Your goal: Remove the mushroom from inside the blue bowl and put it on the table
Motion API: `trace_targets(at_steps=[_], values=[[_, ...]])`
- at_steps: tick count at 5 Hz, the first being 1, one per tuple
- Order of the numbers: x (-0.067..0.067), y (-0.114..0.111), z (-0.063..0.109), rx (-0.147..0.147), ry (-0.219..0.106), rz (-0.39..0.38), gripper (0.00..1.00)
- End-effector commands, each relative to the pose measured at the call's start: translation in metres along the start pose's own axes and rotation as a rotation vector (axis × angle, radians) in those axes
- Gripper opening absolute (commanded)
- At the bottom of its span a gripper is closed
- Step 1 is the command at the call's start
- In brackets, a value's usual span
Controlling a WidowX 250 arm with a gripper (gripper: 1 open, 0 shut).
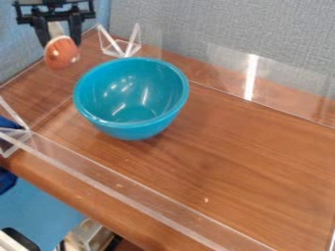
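Note:
The mushroom [59, 52] hangs in the air at the upper left, its reddish-brown cap showing below my gripper [57, 37], which is shut on it. It is up and to the left of the blue bowl [131, 98], clear of the rim and above the table's far left corner. The bowl stands upright on the table [249, 147] with nothing visible inside. The mushroom's stem is visible between the fingers.
Low clear acrylic walls [144, 186] border the wooden top on all sides, with a corner bracket [120, 41] just right of the gripper. A blue object [8, 127] pokes in at the left edge outside the wall.

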State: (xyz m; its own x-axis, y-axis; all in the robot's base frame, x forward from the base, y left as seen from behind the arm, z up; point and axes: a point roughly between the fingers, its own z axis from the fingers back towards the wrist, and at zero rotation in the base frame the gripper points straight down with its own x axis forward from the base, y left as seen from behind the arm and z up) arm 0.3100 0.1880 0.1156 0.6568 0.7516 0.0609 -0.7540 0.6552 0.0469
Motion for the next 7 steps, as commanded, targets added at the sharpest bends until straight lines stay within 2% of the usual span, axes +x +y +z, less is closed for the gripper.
trace_targets(at_steps=[1, 2, 4, 5, 7], values=[[0.004, -0.004, 0.002, 0.004, -0.035, 0.087, 0.0], [0.002, -0.006, -0.011, 0.02, -0.027, 0.143, 0.0], [0.0, -0.007, -0.024, 0.039, -0.023, 0.234, 0.0], [0.0, -0.007, -0.028, 0.042, -0.023, 0.274, 1.0], [0.003, -0.005, -0.02, 0.021, -0.014, 0.365, 1.0]])
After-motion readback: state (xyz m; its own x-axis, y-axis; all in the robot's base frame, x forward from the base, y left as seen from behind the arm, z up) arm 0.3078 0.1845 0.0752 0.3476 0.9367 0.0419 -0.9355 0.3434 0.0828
